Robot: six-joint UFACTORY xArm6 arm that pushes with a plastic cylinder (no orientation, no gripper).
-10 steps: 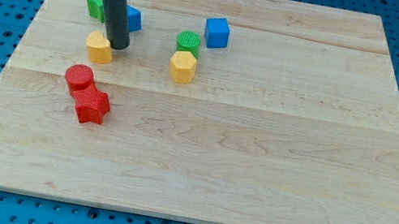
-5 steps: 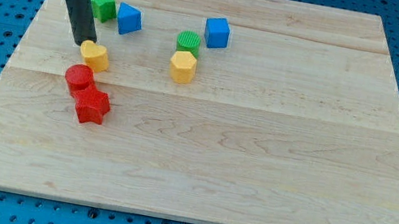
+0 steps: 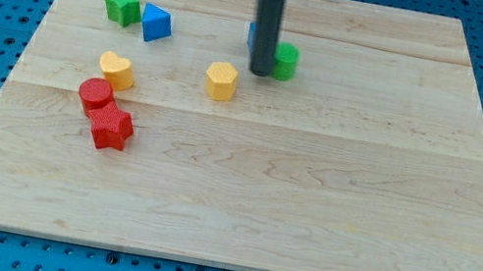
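My tip rests on the board right of centre near the view's top. It touches the left side of a green cylinder. A blue cube is mostly hidden behind the rod. A yellow hexagonal block lies just down and left of the tip. Further left are a yellow heart-shaped block, a red cylinder and a red star block touching it.
A green star block and a blue triangular block sit side by side at the view's upper left. The wooden board lies on a blue pegboard surface.
The rod has swung from the yellow heart block at the left across to the right. The green cylinder has shifted right, away from the yellow hexagonal block. The blue cube is now behind the rod.
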